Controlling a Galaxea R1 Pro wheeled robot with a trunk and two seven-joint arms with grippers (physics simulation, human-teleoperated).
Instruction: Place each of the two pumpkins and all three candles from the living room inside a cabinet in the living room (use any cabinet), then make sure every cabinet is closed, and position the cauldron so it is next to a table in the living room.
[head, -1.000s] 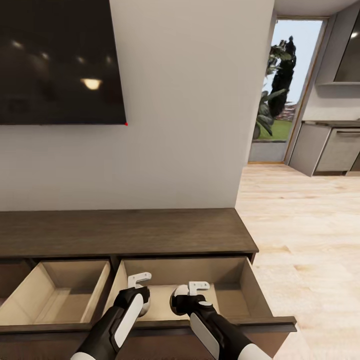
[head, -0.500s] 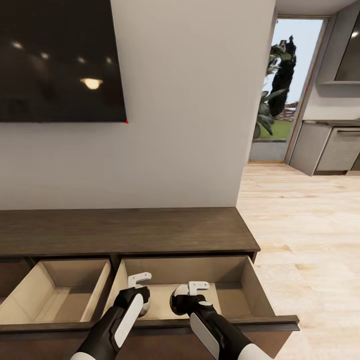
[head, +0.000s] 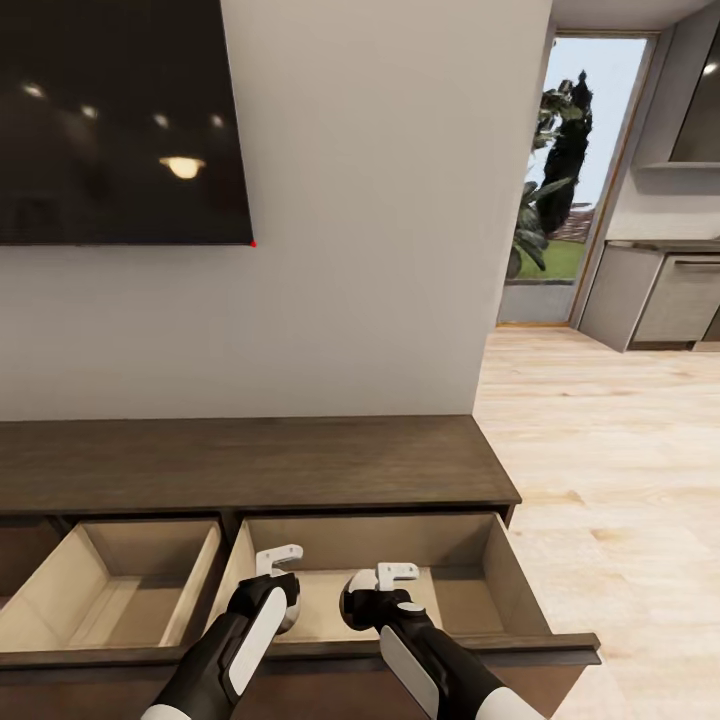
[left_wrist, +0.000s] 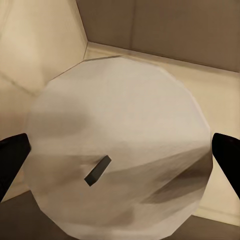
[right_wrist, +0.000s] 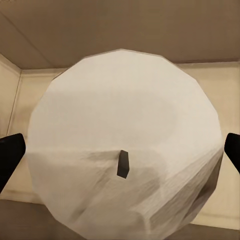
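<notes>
Each gripper holds a candle over the right-hand open drawer (head: 470, 570) of the cabinet (head: 250, 465): the left gripper (head: 278, 560) is clamped on a whitish candle (left_wrist: 120, 145), and the right gripper (head: 397, 578) on another (right_wrist: 125, 145), dark fingertips (right_wrist: 10, 150) flanking each rounded body. Both look light, stiff and rather smooth, so I judge a grip across the sides suits them and a careless release could let them roll. No brand, label or writing is legible anywhere

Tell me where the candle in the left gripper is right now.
The candle is clamped in the left gripper, held over the pale inside of the cabinet's right-hand open drawer, just left of the right gripper with its own candle.
</notes>
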